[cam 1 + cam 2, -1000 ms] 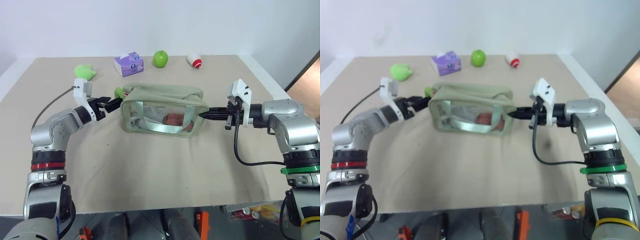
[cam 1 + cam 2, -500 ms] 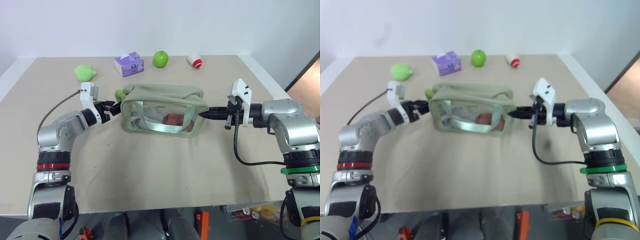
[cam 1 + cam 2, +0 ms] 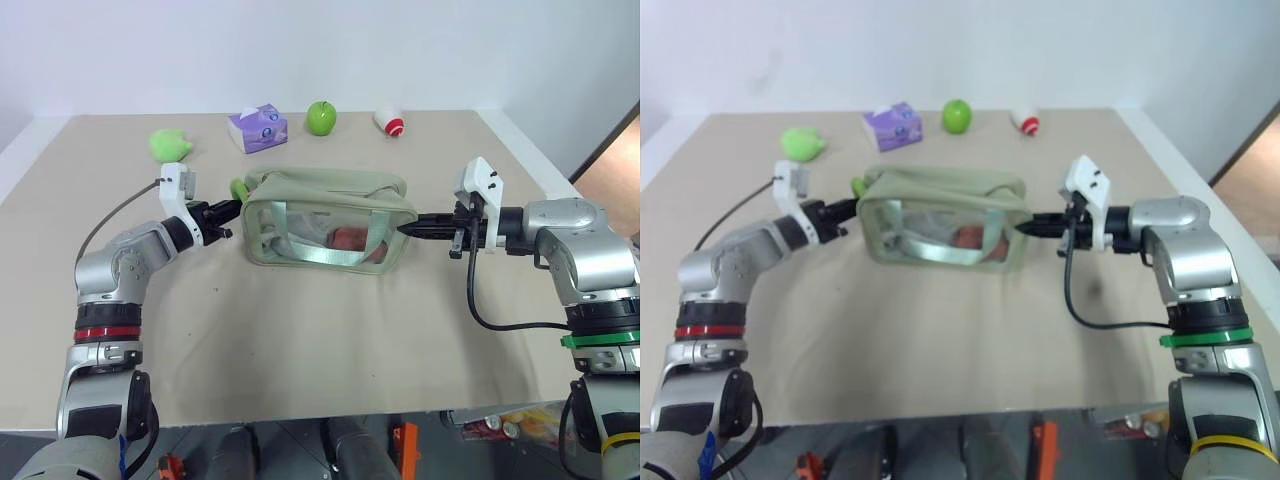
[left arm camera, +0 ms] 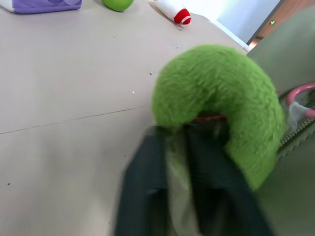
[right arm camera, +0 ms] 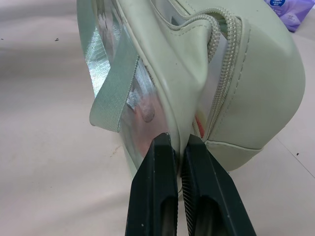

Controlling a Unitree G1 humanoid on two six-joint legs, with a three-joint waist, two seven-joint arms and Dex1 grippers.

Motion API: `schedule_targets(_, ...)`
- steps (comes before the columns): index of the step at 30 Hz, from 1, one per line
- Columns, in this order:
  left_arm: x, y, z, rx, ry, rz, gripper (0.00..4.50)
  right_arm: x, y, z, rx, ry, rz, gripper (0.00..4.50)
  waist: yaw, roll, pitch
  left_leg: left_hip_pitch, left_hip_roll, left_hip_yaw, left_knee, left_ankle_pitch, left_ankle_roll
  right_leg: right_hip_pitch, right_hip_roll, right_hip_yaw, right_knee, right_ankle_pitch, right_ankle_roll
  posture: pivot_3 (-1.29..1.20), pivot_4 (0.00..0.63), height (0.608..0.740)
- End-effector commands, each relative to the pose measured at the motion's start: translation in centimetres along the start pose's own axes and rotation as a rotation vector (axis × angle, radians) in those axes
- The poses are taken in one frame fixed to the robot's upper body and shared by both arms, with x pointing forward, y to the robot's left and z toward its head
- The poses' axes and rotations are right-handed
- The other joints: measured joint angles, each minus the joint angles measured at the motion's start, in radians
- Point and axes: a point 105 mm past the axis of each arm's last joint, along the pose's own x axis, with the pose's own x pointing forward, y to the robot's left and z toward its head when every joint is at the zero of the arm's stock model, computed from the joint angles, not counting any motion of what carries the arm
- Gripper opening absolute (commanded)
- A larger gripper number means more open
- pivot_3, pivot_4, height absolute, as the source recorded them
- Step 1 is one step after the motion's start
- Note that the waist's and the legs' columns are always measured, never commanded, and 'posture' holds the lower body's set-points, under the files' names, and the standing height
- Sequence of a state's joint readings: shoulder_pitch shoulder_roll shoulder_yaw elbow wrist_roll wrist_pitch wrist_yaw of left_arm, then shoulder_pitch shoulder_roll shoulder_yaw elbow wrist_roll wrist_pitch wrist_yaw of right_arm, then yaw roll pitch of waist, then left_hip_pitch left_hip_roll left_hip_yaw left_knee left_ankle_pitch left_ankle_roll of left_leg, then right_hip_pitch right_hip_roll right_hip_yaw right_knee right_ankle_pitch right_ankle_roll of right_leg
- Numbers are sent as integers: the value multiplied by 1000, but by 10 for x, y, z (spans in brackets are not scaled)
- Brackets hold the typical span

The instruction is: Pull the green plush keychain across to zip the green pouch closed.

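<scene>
One beige table (image 3: 300,360) against white wall (image 3: 300,50); green pouch (image 3: 330,225) mid-table, right gripper (image 5: 178,147) pinching its end, left gripper (image 4: 184,142) clamped on green plush keychain (image 4: 221,93) at opposite end.

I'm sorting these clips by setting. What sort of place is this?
Probably a lab or test room, not a home: a plain beige table against a bare white wall, with unrelated props laid out on it, a pouch, tissue box and apple.

Sage green pouch (image 3: 330,228) (clear window front) upright mid-table — fuzzy green plush keychain (image 4: 219,98) at its left end.
</scene>
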State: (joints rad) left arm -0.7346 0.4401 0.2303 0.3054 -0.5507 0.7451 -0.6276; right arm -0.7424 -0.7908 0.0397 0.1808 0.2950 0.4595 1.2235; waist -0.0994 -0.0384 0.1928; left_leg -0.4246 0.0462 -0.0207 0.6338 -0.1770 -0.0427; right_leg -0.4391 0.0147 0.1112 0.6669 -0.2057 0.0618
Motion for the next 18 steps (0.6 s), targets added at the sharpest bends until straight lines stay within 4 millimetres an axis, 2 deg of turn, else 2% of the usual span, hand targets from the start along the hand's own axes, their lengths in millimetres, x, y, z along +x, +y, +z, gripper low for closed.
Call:
schedule_targets(1,-6,2,22,39,-71,22,58,-3,-2,16,-46,-41,0,0,0,0,0,0,0,0,0,0,0,0,0,0,0,0,0,0,150,740)
schedule_targets(9,-9,8,35,69,-115,59,58,-1,-3,18,-48,-42,5,0,0,0,0,0,0,0,0,0,0,0,0,0,0,0,0,0,150,740)
schedule_targets(13,-9,4,69,121,-227,73,58,0,-3,17,-47,-42,8,0,0,0,0,0,0,0,0,0,0,0,0,0,0,0,0,0,150,740)
schedule_targets(16,-10,-8,100,173,-300,47,58,0,-3,18,-49,-43,9,0,0,0,0,0,0,0,0,0,0,0,0,0,0,0,0,0,150,740)
schedule_targets(18,-10,-12,110,192,-318,35,58,0,-3,18,-49,-43,8,0,-1,0,0,0,0,0,0,0,0,0,0,0,0,0,0,0,150,740)
